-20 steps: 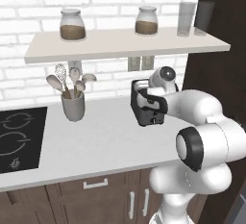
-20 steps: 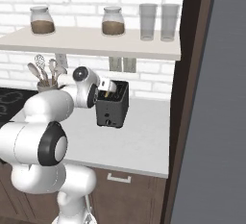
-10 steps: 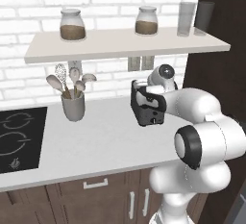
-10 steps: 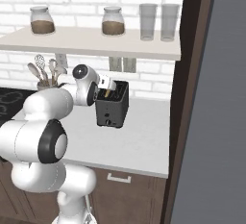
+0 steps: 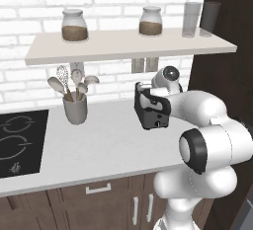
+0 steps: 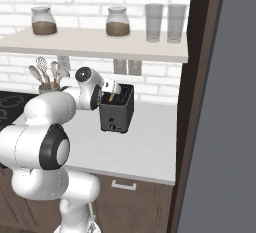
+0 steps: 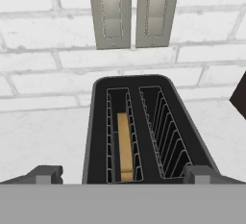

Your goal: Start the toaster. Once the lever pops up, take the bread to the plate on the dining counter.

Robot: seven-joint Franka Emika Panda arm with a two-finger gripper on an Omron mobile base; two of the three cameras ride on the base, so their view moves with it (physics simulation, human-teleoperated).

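Hand view: gripper (image 7: 123,177) wide open, empty, fingertips (image 7: 44,174) either side of toaster (image 7: 144,127). Bread (image 7: 125,146) upright in left slot. Toaster near counter's (image 5: 99,145) back edge, by wall.

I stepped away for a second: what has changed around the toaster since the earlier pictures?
The gripper has crept slightly along above the toaster, jaws open, holding nothing. The bread still sits in its slot; utensil cup and jars unchanged.

White counter (image 5: 104,145): toaster (image 5: 150,110), utensil cup (image 5: 75,109), cooktop (image 5: 17,142).
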